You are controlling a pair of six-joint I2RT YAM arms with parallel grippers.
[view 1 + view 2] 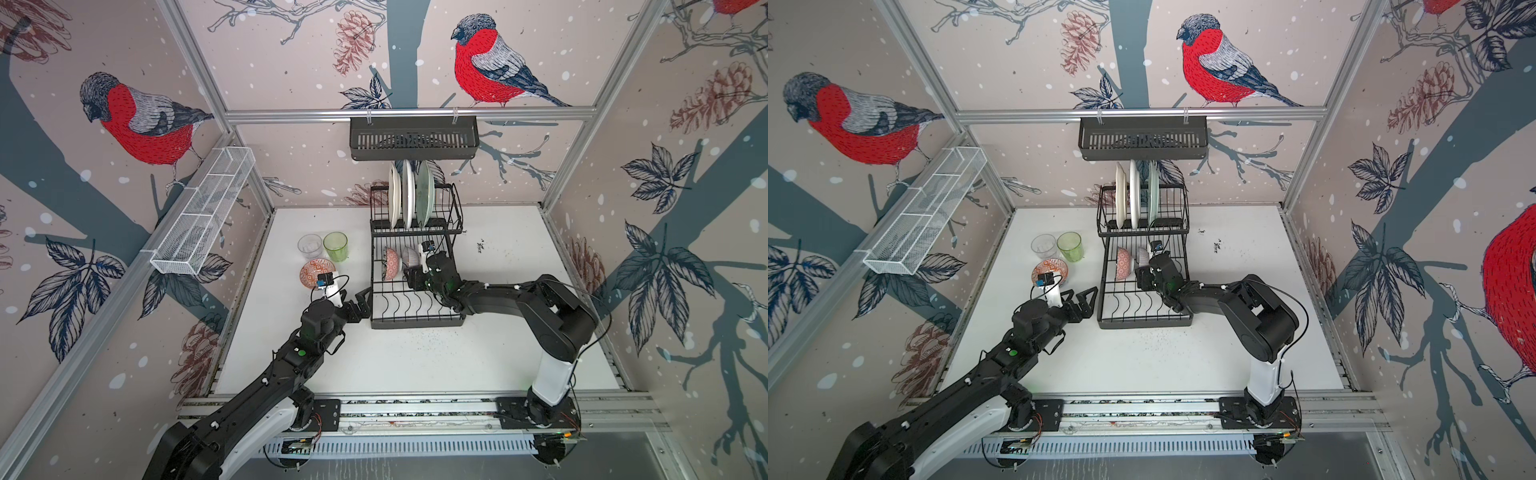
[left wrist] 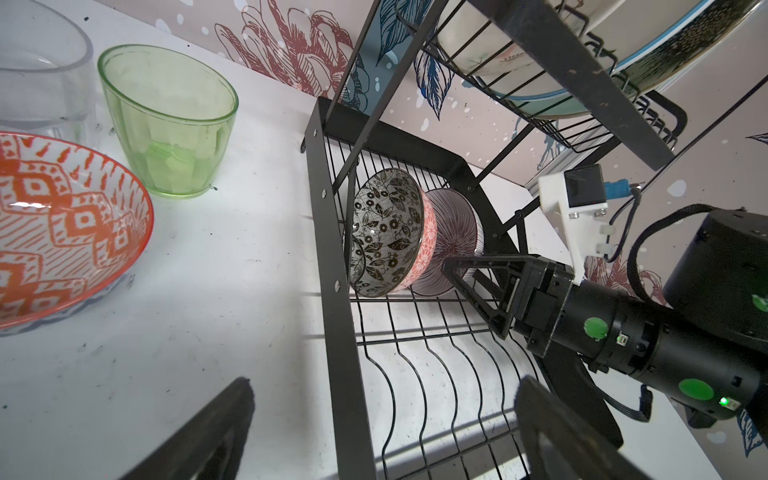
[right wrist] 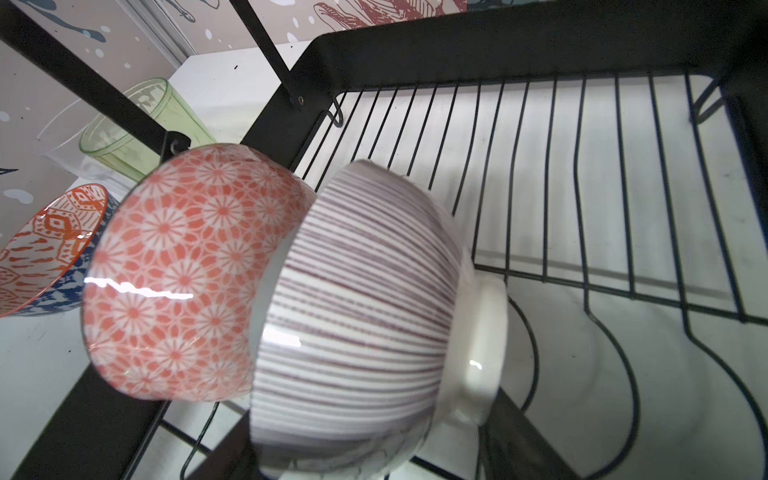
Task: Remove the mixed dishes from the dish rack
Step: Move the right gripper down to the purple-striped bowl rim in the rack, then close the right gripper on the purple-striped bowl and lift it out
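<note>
Right wrist view, striped bowl [image 3: 353, 291] between right jaws, clamping unclear, left jaws spread

No legible text, no brand marks, no numbers (only decorative patterns)

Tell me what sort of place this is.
Probably a robot test cell, not a real kitchen: aluminium frame with bird wallpaper, left arm and right arm on a rail, dish rack.
</note>
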